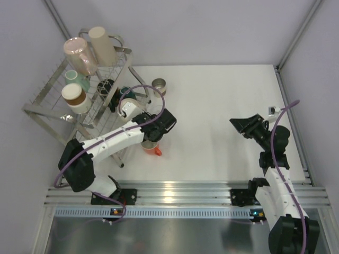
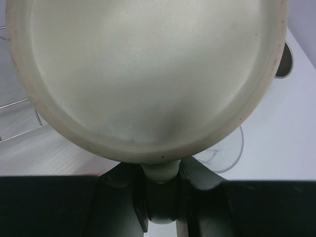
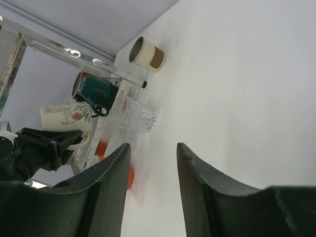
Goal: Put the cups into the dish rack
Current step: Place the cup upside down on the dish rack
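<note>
We see from above a white desk (image 1: 222,106) with a silver wire dish rack (image 1: 53,100) at its far left corner. On the rack's upper tiers sit a pink cup (image 1: 79,53), a tall beige cup (image 1: 101,45), a teal cup (image 1: 74,78) and a white and brown cup (image 1: 74,98).

The left arm reaches to the rack's right side. Its end effector (image 2: 160,170) is clamped on the handle of a white mug (image 2: 148,74), whose pale round body fills the left wrist view. From the right wrist view we make out a leafy drawing on its side.

A dark teal mug (image 3: 96,91) sits tilted at the rack's frame. A clear glass (image 3: 138,117) stands on the desk just beside the rack's foot. A cream cup with a brown band (image 3: 147,53) stands near the desk's far edge. A white cup with an orange handle (image 1: 151,147) stands on the desk under the left arm.

The right end effector (image 3: 153,150) hangs over the desk near its right edge, its fingers parted with nothing between them.
</note>
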Robot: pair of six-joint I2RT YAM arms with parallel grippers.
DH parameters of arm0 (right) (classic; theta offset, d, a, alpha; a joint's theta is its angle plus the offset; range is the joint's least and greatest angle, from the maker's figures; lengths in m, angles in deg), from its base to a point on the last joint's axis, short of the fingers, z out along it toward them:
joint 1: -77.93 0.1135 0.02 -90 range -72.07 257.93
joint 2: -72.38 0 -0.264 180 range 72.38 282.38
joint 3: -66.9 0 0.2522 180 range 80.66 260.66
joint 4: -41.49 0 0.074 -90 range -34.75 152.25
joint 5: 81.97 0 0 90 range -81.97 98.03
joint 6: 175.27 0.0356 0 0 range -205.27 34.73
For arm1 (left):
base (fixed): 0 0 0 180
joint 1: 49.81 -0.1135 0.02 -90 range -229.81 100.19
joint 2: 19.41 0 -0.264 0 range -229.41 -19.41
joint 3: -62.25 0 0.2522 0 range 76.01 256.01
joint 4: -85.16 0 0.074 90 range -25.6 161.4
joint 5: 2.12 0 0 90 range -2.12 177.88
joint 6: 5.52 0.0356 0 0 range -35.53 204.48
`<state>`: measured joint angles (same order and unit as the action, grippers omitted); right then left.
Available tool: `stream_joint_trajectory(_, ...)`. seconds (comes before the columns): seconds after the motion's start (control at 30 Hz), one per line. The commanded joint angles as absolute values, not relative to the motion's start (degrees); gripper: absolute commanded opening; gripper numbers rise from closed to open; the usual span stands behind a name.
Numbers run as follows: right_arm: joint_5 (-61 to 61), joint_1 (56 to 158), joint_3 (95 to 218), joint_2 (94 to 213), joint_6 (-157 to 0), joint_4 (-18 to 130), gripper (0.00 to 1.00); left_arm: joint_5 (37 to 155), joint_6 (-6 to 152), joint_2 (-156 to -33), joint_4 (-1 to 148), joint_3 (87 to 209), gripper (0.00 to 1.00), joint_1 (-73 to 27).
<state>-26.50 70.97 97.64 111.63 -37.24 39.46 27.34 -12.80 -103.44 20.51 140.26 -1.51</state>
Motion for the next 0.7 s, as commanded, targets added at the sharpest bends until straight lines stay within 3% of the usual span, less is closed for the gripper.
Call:
stream_joint_trajectory(0.0, -25.81, 70.11, 99.65, 110.35, -38.42, 38.11, 0.43, 22.66, -14.93, -100.44, 16.74, 140.43, 0.00, -3.05)
stream_joint_trajectory(0.67, -25.90, 70.11, 102.11, 110.26, -42.47, 41.45, 0.43, 21.08, -9.66, -102.81, 12.87, 139.38, 0.00, -13.07)
